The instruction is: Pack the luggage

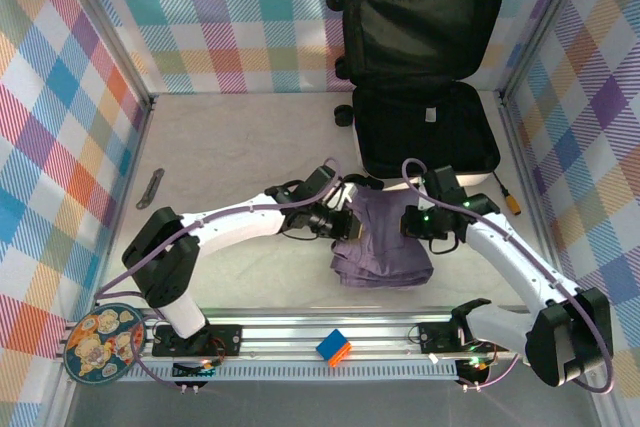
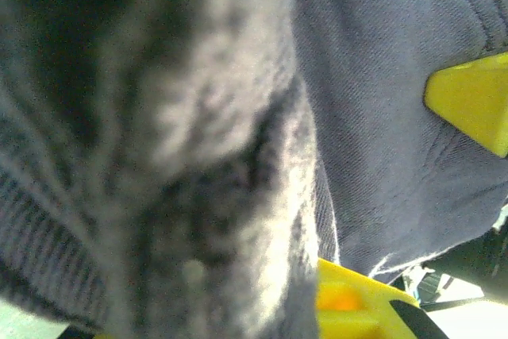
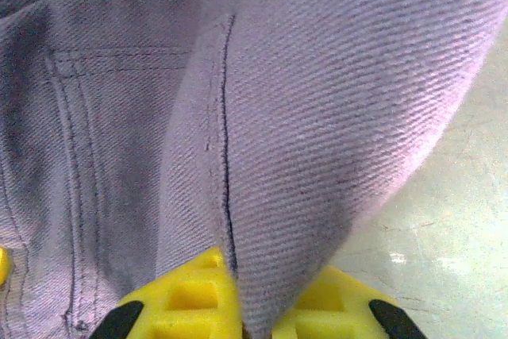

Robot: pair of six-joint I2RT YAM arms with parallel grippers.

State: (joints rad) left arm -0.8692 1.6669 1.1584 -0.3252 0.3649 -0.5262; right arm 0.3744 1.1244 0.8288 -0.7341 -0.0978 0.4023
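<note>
luggage (image 1: 400, 142) lies open on the table (image 1: 240, 137), lid raised. purple pants (image 1: 385, 252) sit just in front of the luggage. left claw (image 1: 346, 215) and right claw (image 1: 413, 219) each clamped on the pants.

The open luggage (image 1: 428, 142) takes up the table's (image 1: 230, 137) far right corner, its lid upright against the back wall. The far left lies bare, save a small metal strip (image 1: 150, 189) by the left edge. A purple garment (image 1: 385, 247) blocks the near middle.
</note>
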